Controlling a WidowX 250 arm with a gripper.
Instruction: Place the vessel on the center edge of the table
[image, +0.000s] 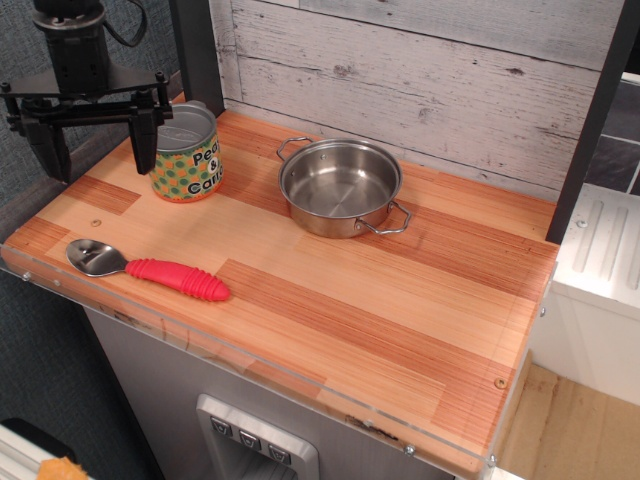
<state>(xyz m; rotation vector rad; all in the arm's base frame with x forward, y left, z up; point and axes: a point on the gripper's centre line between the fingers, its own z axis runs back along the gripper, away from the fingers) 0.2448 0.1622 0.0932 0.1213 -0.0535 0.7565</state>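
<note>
Table (330, 300): wooden plank top, light and reddish strips, clear acrylic rim along edges, whitewashed board wall behind.

Gripper (98, 140): black, hangs above table's far-left corner, jaws spread wide, nothing between them.

Vessel (341, 186): shiny steel pot, upright, empty, on table near back edge toward wall, two wire loop handles.

Can (187, 152): green-orange print, upright, on table left of vessel, apart from it, just beside gripper's right finger.

Spoon (148, 267): metal bowl, red ribbed handle, flat on table near front-left edge, well apart from vessel.
</note>
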